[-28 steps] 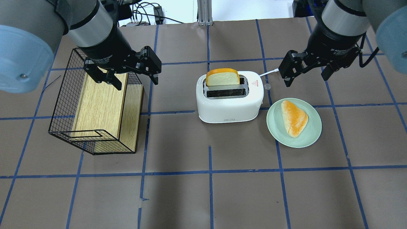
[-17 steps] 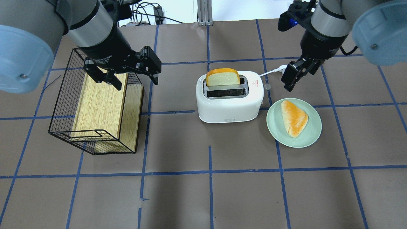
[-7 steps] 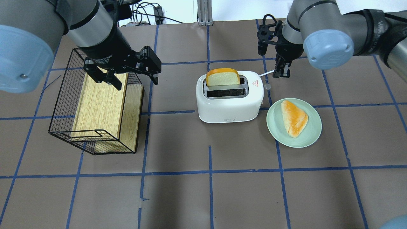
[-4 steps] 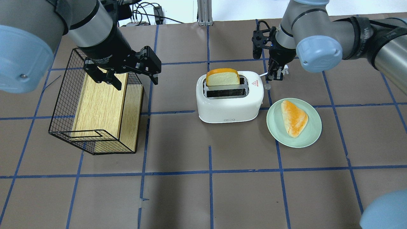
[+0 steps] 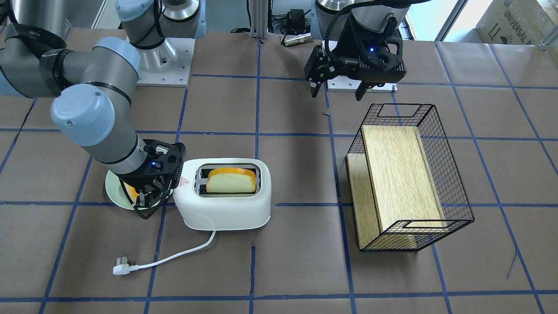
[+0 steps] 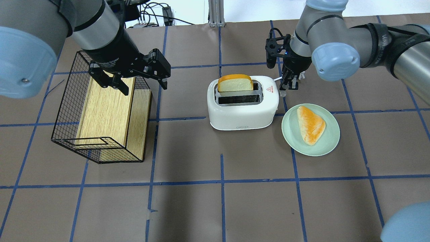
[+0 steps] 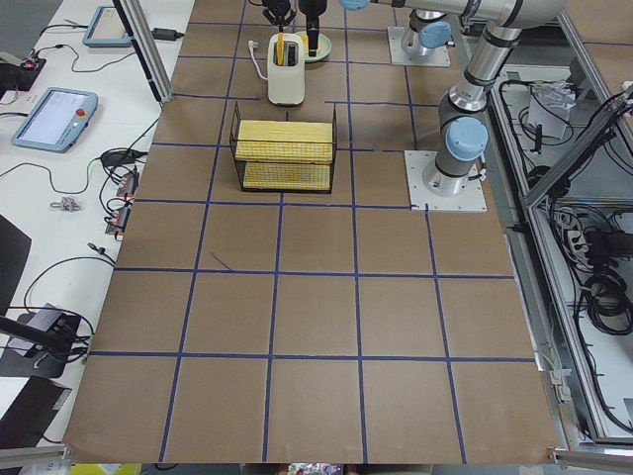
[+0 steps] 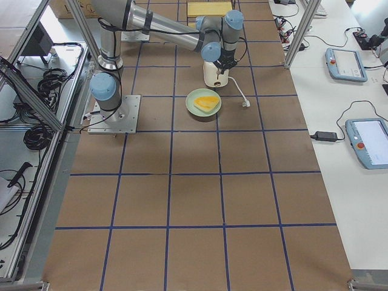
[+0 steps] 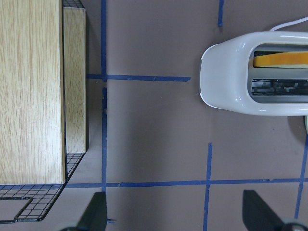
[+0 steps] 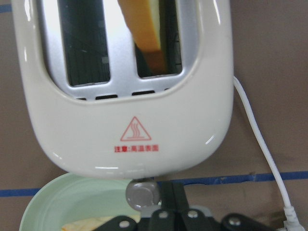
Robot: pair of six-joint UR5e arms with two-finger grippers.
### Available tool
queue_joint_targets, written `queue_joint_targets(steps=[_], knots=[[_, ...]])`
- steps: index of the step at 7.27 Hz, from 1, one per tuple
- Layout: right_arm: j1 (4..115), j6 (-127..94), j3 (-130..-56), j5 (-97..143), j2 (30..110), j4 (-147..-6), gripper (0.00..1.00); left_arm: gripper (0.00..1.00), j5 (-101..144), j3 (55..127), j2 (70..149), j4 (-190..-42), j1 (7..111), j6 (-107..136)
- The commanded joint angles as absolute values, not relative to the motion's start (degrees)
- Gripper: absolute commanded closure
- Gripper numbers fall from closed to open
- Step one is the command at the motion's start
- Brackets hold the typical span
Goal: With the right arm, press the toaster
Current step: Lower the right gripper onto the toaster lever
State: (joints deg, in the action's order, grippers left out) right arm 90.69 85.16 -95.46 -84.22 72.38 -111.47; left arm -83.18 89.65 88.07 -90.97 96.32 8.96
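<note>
The white toaster stands mid-table with a bread slice upright in its far slot. It also shows in the front view and the right wrist view. My right gripper is shut and empty, with its fingertips directly over the small silver side knob at the toaster's end. I cannot tell whether they touch the knob. My left gripper is open and empty, hovering above the wire basket.
A green plate with a bread piece sits right beside the toaster, under my right wrist. The toaster's white cord and plug lie on its far side. The wire basket holds a wooden board.
My right gripper has shut and swung left and down, from beside the plate to the toaster's side knob. The knob and bread slice sit slightly lower in the view. The left arm has not moved.
</note>
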Motion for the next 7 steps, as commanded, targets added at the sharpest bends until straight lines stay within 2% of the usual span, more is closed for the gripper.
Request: queue_joint_targets(steps=[1,7], knots=[[90.62,85.17,-95.89,-84.2,73.21,-111.53,0.93,0.0,-83.23,89.65,88.07,-90.97,96.33,8.96],[90.62,85.08,-96.15,-82.71,73.21,-111.27,0.92,0.0,-83.15,89.65,88.07,-90.97,96.33,8.96]])
